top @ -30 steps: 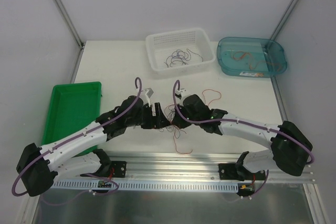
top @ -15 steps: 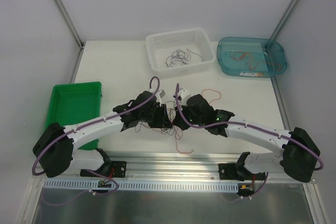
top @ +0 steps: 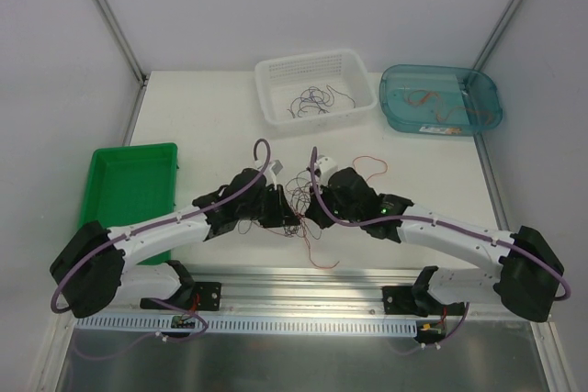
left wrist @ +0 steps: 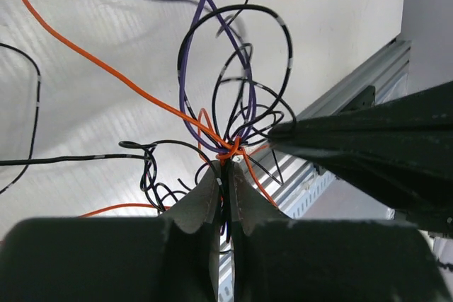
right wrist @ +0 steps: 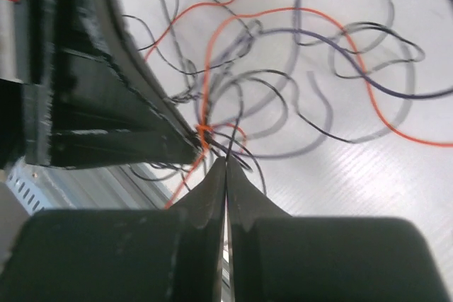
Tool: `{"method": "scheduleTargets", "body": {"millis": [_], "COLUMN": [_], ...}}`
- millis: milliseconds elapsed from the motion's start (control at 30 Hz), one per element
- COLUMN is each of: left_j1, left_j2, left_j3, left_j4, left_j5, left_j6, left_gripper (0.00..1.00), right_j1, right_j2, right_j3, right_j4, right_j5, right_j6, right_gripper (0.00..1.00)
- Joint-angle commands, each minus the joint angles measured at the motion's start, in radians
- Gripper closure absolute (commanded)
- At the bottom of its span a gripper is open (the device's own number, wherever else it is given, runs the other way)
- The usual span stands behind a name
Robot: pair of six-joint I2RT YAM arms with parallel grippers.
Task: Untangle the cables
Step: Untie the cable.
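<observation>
Newly shut, the left end effector [left wrist: 225,175] grips the cables [left wrist: 228,148] mid-frame; the right end effector [right wrist: 226,166] clamps them too, for pulling apart.

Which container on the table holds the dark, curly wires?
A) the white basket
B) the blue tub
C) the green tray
A: the dark wires lie in the white basket, while the blue tub shows orange strands.
</observation>
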State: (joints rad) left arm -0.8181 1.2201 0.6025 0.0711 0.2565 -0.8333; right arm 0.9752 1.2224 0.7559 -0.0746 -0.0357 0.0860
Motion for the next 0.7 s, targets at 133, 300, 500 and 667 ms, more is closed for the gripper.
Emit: {"method": "scheduleTargets", "body": {"millis": [133, 300, 500, 667], "left_j1": [-0.001, -0.001, -0.001, -0.003], "left_j2": [-0.181, -0.194, -0.116, -0.114], "left_j3": [-0.092, -0.101, -0.066, -0.047], "left_j4": [0.024, 0.024, 0.024, 0.016], "left_j5": [-0.175, -0.169, -0.129, -0.125], "left_j6": [-0.053, -0.035, -0.036, -0.029], "left_gripper": [1.00, 1.00, 1.00, 1.00], "right_j1": [-0.043, -0.026, 0.045, 0.079], "right_j2": [-0.109, -0.146, -0.138, -0.072], "right_j3": [-0.042, -0.026, 0.039, 0.095], "right_j4": [-0.114, -0.097, -0.030, -0.047], "right_j5": [0.247, 0.127, 0.048, 0.045], "right_j6": [0.139, 0.101, 0.100, 0.106], "right_gripper": [0.99, 0.99, 0.82, 0.66]}}
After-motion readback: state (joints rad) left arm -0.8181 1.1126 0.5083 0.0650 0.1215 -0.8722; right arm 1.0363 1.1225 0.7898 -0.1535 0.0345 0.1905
